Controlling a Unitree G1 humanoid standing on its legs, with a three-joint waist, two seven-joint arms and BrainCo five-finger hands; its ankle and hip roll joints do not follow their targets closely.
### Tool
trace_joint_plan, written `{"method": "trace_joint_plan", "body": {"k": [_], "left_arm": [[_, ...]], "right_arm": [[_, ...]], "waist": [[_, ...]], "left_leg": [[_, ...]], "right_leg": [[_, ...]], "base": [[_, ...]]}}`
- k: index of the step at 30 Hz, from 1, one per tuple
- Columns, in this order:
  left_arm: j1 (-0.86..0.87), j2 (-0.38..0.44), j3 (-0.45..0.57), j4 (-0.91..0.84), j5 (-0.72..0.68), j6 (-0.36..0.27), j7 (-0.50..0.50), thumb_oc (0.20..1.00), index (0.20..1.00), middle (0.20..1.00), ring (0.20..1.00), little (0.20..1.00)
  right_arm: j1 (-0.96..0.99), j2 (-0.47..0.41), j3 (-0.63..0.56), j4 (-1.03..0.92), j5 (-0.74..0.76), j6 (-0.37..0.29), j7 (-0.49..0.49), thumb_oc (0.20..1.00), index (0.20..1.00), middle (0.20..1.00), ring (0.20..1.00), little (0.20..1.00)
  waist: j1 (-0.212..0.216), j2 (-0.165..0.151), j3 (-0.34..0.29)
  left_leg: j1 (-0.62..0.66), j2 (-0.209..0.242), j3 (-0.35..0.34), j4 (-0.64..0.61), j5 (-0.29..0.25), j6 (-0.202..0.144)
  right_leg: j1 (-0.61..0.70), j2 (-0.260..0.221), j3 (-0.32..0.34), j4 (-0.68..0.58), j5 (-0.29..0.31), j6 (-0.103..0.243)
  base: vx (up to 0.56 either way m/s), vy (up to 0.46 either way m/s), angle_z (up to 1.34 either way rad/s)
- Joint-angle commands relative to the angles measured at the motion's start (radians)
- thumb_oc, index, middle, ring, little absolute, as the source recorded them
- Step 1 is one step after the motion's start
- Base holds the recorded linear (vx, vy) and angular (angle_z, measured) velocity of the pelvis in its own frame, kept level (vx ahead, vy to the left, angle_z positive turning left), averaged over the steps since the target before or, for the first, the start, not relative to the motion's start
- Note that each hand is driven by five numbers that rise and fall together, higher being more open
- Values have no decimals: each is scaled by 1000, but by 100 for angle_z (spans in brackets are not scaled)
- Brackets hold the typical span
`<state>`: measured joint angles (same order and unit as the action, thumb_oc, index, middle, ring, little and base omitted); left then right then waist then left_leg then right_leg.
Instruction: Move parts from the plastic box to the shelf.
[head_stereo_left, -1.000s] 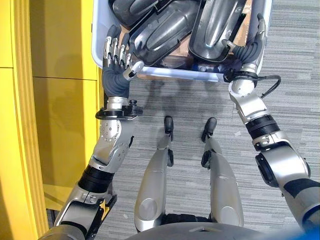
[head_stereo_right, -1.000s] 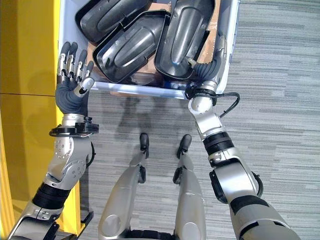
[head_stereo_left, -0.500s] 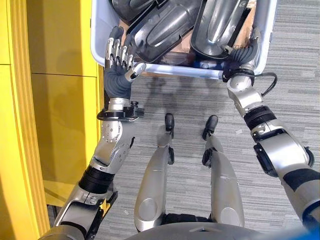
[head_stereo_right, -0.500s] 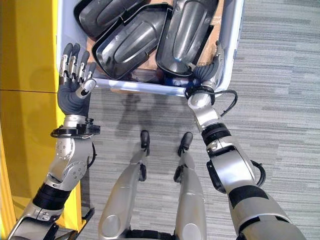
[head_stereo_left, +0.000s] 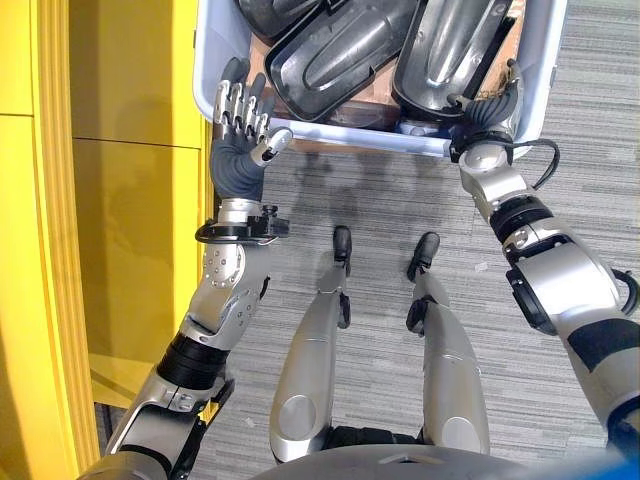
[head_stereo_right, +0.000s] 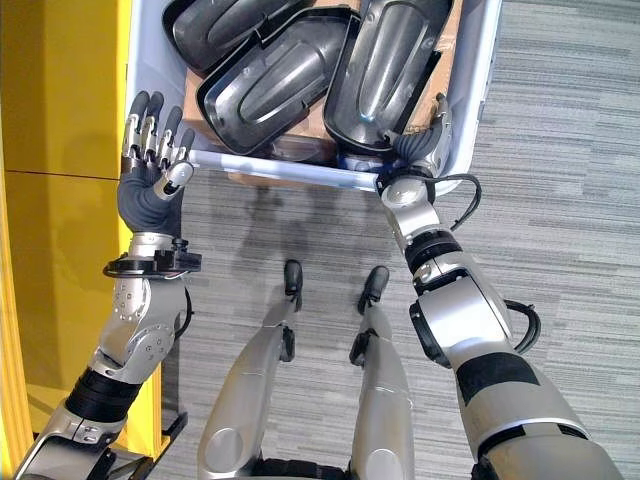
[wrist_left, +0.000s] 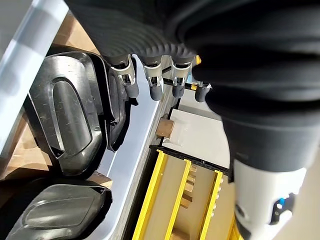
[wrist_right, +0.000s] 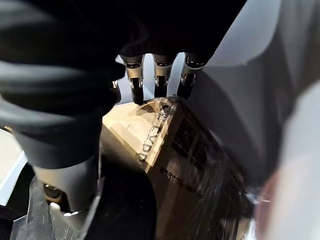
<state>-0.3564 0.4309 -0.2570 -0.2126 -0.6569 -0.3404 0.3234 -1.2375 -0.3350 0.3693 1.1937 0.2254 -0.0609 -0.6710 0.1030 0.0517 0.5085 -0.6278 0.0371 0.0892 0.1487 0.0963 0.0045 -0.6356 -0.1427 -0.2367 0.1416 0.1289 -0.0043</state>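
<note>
Parts of dark grey moulded plastic, each a shallow elongated shell, lie overlapping in the pale blue-white plastic box (head_stereo_left: 205, 70) at the top of the left eye view; one such shell (head_stereo_left: 340, 45) lies in the middle and another (head_stereo_left: 455, 45) at the box's right side, on brown cardboard (head_stereo_left: 340, 100). The left hand (head_stereo_left: 240, 120) is raised at the box's near left corner, outside the parts, its fingers straight and spread and grasping nothing. The right hand (head_stereo_left: 490, 105) reaches over the near right rim, beside the right-hand shell; from this angle I cannot tell how its fingers are set. A yellow panel (head_stereo_left: 120, 200) runs down the robot's left, and grey striped carpet (head_stereo_left: 350, 190) covers the floor.

Seen from the right eye view, the layout is the same: left hand (head_stereo_right: 155, 150) open at the near left corner, right hand (head_stereo_right: 425, 150) inside the near right corner against the box wall (head_stereo_right: 470, 110).

The left wrist view shows the left hand's fingers (wrist_left: 156, 82) extended above the box's pale rim (wrist_left: 132, 145), with grey shells (wrist_left: 67, 120) inside the box and a yellow shelf frame (wrist_left: 195, 200) beyond it.

The right wrist view shows the right hand's fingers (wrist_right: 160, 80) straight, tips at the brown cardboard (wrist_right: 150, 135), open and holding nothing, the pale box wall (wrist_right: 260, 35) just beside them.
</note>
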Motion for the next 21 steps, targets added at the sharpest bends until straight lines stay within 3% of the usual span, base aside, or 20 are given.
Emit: {"method": "trace_joint_plan", "body": {"k": [1, 14, 15, 21], "left_arm": [[18, 45, -4, -110, -2, -72, -23, 1000, 1000, 1000, 1000, 1000], [9, 53, -38, -106, -12, -65, -44, 1000, 1000, 1000, 1000, 1000], [9, 53, -40, -104, -11, -64, -47, 1000, 1000, 1000, 1000, 1000], [5, 52, -39, -92, -13, -59, -57, 1000, 1000, 1000, 1000, 1000]], "right_arm": [[-66, -17, 58, 20, 34, -14, 37, 1000, 1000, 1000, 1000, 1000], [-140, -58, 130, 204, 35, 45, 113, 1000, 1000, 1000, 1000, 1000], [-136, -57, 133, 206, 30, 48, 125, 200, 200, 200, 200, 200], [-112, -50, 137, 209, 15, 59, 160, 200, 200, 200, 200, 200]], "waist": [[19, 18, -17], [48, 48, -2], [49, 49, -3], [51, 45, -6]], "left_leg": [[-46, -4, -33, 61, -58, -25], [-78, -21, -39, 86, -66, -16], [-77, -22, -39, 84, -66, -16], [-73, -22, -42, 87, -67, -14]], "right_leg": [[52, -108, 76, 62, -80, 133], [23, -119, 78, 89, -85, 136], [24, -119, 78, 87, -85, 137], [33, -123, 73, 86, -83, 138]], "base": [[0, 0, 0], [-1, 16, 4], [0, 0, 0], [0, 0, 0]]}}
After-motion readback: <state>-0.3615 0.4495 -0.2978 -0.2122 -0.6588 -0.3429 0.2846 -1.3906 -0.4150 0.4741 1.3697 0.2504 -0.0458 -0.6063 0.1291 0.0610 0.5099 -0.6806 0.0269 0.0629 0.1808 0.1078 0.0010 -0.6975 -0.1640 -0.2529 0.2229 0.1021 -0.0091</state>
